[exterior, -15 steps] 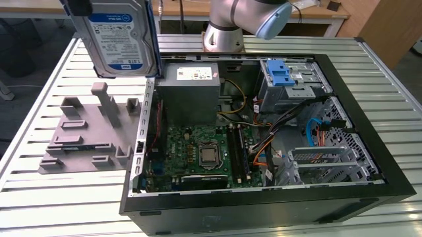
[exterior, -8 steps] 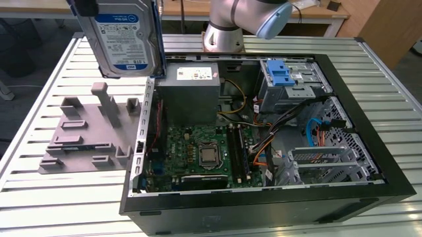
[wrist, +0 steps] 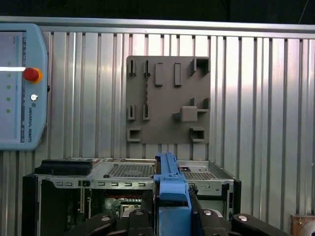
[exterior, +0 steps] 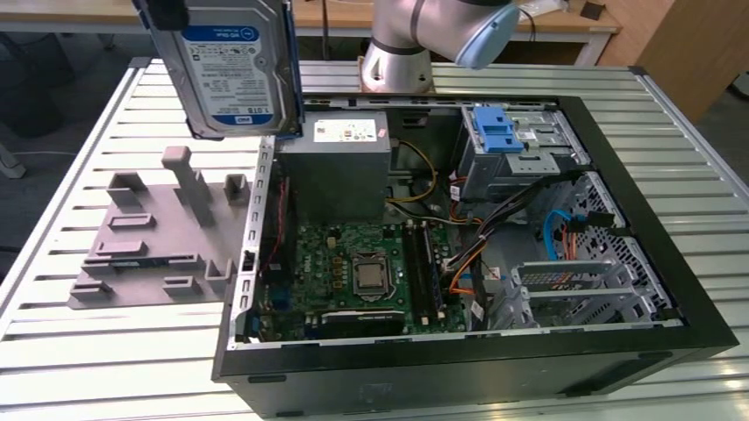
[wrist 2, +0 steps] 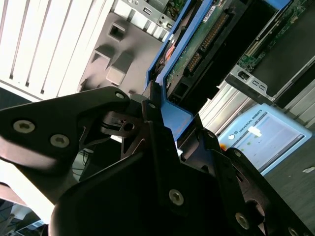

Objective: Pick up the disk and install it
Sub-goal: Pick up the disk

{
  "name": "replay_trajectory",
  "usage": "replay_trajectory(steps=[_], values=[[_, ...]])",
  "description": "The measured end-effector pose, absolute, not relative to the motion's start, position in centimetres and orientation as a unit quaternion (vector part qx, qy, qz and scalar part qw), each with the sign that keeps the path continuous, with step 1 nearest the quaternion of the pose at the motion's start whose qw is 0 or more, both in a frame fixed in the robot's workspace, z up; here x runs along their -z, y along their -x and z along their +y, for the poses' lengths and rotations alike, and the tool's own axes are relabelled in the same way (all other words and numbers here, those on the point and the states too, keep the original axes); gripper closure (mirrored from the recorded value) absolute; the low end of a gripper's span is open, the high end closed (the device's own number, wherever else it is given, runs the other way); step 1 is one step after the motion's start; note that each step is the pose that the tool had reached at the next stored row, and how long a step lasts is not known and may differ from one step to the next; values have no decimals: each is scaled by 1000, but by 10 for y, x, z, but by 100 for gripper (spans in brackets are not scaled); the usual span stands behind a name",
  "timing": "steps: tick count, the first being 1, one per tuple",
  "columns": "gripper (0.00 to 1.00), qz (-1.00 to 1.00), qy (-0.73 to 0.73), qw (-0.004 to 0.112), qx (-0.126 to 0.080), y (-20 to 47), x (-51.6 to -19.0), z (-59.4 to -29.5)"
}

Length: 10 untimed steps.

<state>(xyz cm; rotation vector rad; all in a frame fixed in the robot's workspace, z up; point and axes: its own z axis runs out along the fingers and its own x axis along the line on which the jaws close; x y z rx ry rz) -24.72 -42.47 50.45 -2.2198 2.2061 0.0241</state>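
The disk (exterior: 228, 74), silver with a blue-and-white label and blue side rails, hangs upright in the air at the exterior view's upper left. It is above the left wall of the open computer case (exterior: 468, 368) and the edge of the grey fixture plate (exterior: 140, 246). My gripper (exterior: 174, 16) is shut on the disk's top end. In the second wrist view the black fingers (wrist 2: 152, 147) clamp the blue rail, and the disk's green circuit side (wrist 2: 197, 44) faces the camera. In the first wrist view the blue rail (wrist: 170, 189) stands between the fingers, over the case (wrist: 128, 172).
Inside the case are a grey power-supply box (exterior: 337, 167), the motherboard (exterior: 357, 263) and a grey drive cage with a blue latch (exterior: 510, 140) at the far right. The arm's base (exterior: 398, 61) stands behind the case. A teach pendant (wrist: 22, 83) lies on the slatted table.
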Motion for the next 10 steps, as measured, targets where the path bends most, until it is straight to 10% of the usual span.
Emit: replay_trajectory(steps=[10], values=[[64,705,709,6,-8,237,-504,-425]])
